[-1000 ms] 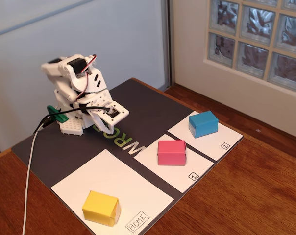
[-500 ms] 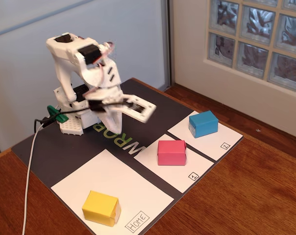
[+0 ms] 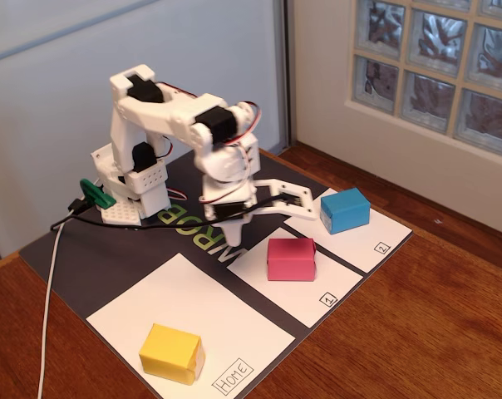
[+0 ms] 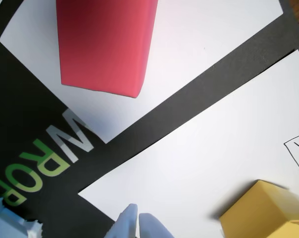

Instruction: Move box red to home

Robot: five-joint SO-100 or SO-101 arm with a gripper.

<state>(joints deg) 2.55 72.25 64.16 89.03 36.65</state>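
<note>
From my remote seat, the fixed view shows the white arm's tool [image 3: 234,223] pointing down at the dark mat [image 3: 68,249], its tip low over the grey lettering; the wrist view shows its two pale fingertips [image 4: 125,224] pressed together with nothing between them, so I read the tool as closed and empty. The box red [image 3: 291,258] lies flat on the white panel marked 1 [image 3: 272,283], just beside the tool, to its right and towards the camera in the fixed view; its long axis runs roughly left to right there (across the panel's width). The yellow box [image 3: 172,352] sits on home [image 3: 226,328], the large white panel nearest the camera; the blue box [image 3: 344,209] rests on the panel marked 2 [image 3: 371,241]; all lie on the wooden table [image 3: 417,332].
</note>
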